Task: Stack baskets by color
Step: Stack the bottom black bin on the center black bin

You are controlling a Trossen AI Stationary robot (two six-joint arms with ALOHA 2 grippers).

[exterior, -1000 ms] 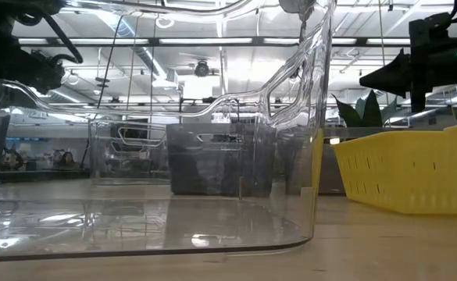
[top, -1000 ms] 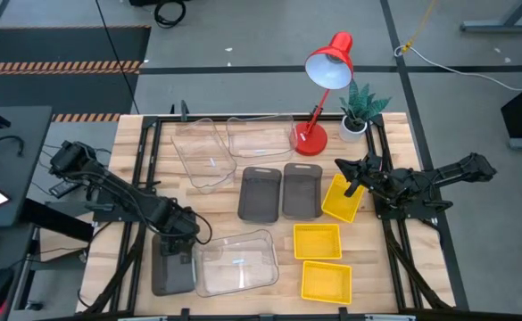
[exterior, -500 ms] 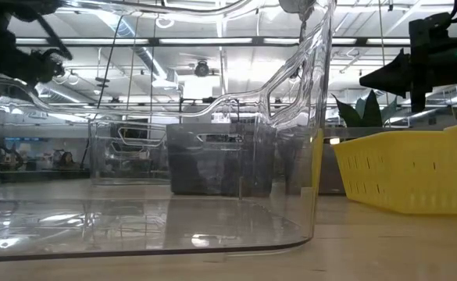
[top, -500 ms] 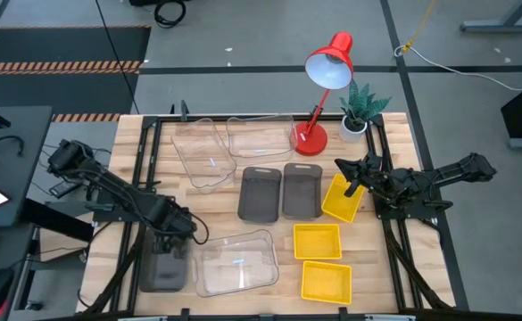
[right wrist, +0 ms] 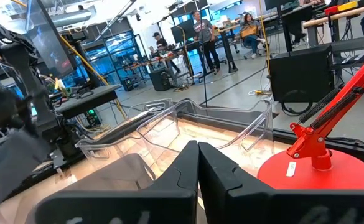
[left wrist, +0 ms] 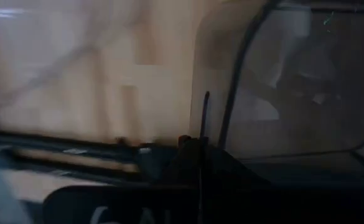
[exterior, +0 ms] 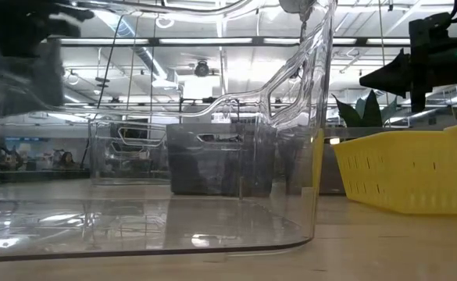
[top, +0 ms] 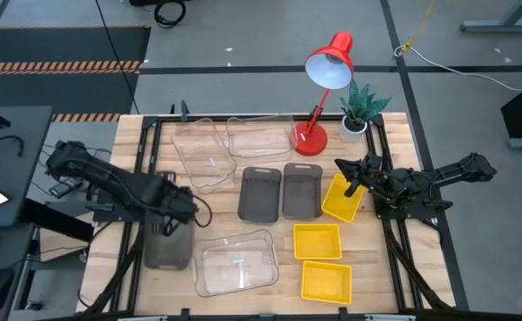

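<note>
L hand [top: 173,212] is seen clamped on the rim of a dark grey basket [top: 168,245], held just beside the clear basket [top: 236,261] at the desk [top: 269,143] front. R hand [top: 351,181] is pressed together, empty, parked by a tilted yellow basket [top: 340,200] on the far side of that clear basket.

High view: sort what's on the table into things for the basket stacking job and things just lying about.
For the job:
- three clear baskets
- three grey baskets, one shut in the left pincer
- three yellow baskets, one by the shut right pincer

Lying about:
- red desk lamp
- potted plant
</note>
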